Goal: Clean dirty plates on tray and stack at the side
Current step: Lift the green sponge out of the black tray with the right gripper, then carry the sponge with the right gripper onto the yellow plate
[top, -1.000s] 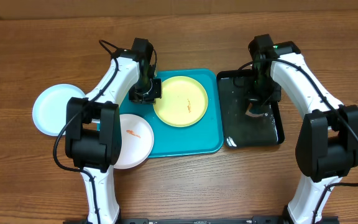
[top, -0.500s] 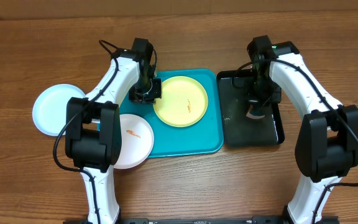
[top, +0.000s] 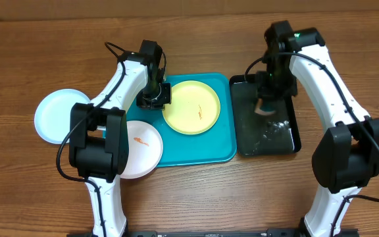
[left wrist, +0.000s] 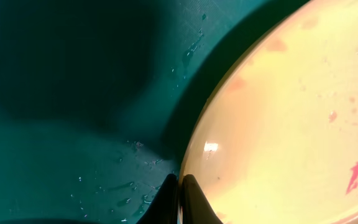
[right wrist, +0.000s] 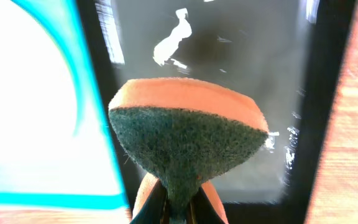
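Observation:
The yellow-green plate (top: 191, 106) with an orange-red smear lies on the turquoise tray (top: 202, 148). My left gripper (top: 154, 100) is shut on its left rim; in the left wrist view the fingertips (left wrist: 179, 196) pinch the rim of the plate (left wrist: 291, 130). The white plate (top: 142, 148) with a smear overlaps the tray's left edge. The pale blue plate (top: 54, 116) lies on the table at far left. My right gripper (top: 268, 102) is shut on an orange sponge with a green scouring face (right wrist: 188, 140), held above the black tray (top: 268, 131).
The glossy black tray (right wrist: 241, 56) holds wet patches and sits right of the turquoise tray. Bare wooden table lies in front of and behind both trays.
My right gripper has lifted with the sponge and moved toward the back of the black tray. The left arm and the plates have not moved.

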Controlling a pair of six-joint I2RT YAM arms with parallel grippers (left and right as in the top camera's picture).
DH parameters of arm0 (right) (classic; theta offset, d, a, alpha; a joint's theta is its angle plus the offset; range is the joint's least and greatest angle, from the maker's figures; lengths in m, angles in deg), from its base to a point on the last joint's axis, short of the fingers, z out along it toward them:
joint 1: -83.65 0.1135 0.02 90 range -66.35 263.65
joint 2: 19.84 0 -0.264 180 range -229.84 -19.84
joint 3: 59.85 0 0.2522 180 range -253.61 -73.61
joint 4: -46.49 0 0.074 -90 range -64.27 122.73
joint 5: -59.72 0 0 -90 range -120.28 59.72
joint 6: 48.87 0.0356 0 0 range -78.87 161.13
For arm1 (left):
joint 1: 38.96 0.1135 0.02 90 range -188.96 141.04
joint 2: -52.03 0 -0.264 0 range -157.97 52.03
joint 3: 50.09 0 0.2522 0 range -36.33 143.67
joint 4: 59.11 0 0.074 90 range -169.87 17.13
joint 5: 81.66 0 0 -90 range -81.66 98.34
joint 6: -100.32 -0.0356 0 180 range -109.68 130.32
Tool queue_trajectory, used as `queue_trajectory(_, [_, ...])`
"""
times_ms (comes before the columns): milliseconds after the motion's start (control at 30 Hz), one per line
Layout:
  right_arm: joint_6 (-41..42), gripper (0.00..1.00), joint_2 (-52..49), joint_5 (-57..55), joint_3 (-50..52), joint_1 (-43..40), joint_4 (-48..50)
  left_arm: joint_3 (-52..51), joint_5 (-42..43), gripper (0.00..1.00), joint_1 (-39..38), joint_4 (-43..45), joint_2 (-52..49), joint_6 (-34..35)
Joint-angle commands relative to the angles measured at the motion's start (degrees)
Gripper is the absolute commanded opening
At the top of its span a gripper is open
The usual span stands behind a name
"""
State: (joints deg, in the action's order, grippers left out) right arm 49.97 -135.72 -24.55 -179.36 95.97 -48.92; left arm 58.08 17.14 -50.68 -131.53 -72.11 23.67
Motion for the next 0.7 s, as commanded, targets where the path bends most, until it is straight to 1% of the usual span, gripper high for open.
queue_trajectory(0, [-1.84,0.04,1.99,8.85,-2.95,2.58,1.07,-0.15,-0.17,0.04,0.04,0.37,-0.48,-0.02])
queue_trajectory(100, [-1.81,0.04,1.97,14.69,-2.97,5.27,4.33,-0.15,-0.20,0.04,0.02,0.39,-0.48,-0.02])
queue_trajectory(167, [-1.66,0.04,1.97,16.65,-2.97,7.34,6.75,-0.15,-0.20,0.04,0.02,0.39,-0.48,-0.04])
queue_trajectory(333, [-1.25,0.04,1.49,15.91,-2.95,13.05,11.54,-0.15,-0.20,0.04,0.02,0.39,-0.48,-0.04])
queue_trajectory(500, [4.39,0.04,-0.39,7.43,-1.01,18.12,15.58,-0.15,-0.20,0.04,0.02,0.39,-0.48,-0.04])
queue_trajectory(667, [7.45,0.04,-3.82,-0.92,0.09,21.11,18.23,-0.15,-0.20,0.04,0.02,0.42,-0.48,-0.04])
